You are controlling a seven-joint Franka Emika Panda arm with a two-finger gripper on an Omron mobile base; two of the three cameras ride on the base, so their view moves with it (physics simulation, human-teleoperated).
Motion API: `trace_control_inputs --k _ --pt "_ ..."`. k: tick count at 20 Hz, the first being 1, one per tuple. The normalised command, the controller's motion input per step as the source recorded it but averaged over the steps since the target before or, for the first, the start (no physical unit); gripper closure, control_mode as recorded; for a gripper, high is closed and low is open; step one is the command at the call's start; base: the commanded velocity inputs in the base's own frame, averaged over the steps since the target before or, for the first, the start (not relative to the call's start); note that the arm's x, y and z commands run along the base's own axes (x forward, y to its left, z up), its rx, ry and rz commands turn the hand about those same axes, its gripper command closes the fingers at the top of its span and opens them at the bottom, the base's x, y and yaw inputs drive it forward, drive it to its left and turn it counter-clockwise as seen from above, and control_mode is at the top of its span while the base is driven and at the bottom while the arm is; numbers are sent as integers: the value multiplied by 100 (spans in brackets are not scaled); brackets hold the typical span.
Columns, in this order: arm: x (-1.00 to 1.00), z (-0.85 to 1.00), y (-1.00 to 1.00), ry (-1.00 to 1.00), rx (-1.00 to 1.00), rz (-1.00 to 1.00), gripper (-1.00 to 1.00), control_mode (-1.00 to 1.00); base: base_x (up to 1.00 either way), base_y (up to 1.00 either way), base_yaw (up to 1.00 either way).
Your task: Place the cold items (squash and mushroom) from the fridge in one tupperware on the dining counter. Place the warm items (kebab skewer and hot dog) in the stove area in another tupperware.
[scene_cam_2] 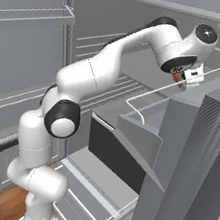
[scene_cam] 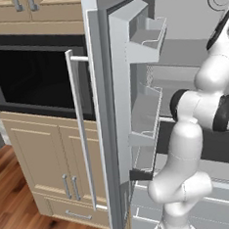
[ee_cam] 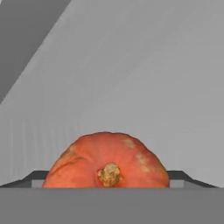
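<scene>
Squash (ee_cam: 107, 161) is sitting on a shelf inside the fridge (scene_cam_2: 140, 61), dead centre under the hand with its stem facing the camera. The fingers (scene_cam_2: 184, 80) are reached in above it; honestly can't tell from these shots whether they're spread or closing. I'd say straddle the widest part evenly and squeeze below the bulge, since that rounded skin looks likely to slip.

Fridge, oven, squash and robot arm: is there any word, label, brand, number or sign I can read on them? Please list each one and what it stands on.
No readable text in any view.
Fridge door: plain grey, no brand.
Oven: dark glass, no digits or markings.
Squash: plain orange skin, no sticker.
Robot arm: white, no logo.
</scene>
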Motion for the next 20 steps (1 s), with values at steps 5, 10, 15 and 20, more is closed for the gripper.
trace_control_inputs --k 5,10,15,20 --pt "-100 -88 56 -41 8 0 100 -100 0 0 0" --pt "-100 -100 99 -36 -10 0 100 -100 0 0 0" --pt "-100 -100 100 -26 -36 0 100 -100 0 0 0" --pt "-100 -93 100 -7 -64 -3 100 -100 0 0 0"
